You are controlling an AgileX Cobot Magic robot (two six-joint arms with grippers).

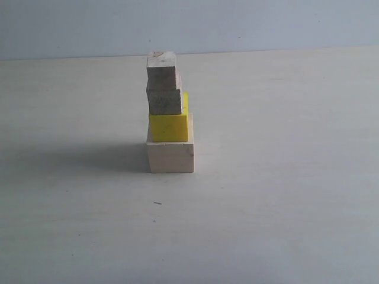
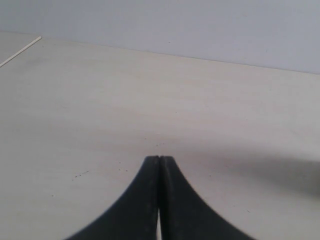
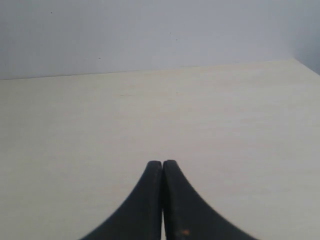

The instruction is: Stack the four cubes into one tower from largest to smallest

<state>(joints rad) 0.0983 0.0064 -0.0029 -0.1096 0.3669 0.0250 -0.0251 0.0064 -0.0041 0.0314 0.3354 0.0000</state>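
In the exterior view alone stands the tower (image 1: 170,118); left end effector (image 2: 159,159) and right end effector (image 3: 163,162) are closed.

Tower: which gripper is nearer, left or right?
Cannot tell. Neither shows beside the tower in the exterior view; left gripper and right gripper, both shut, face only table.
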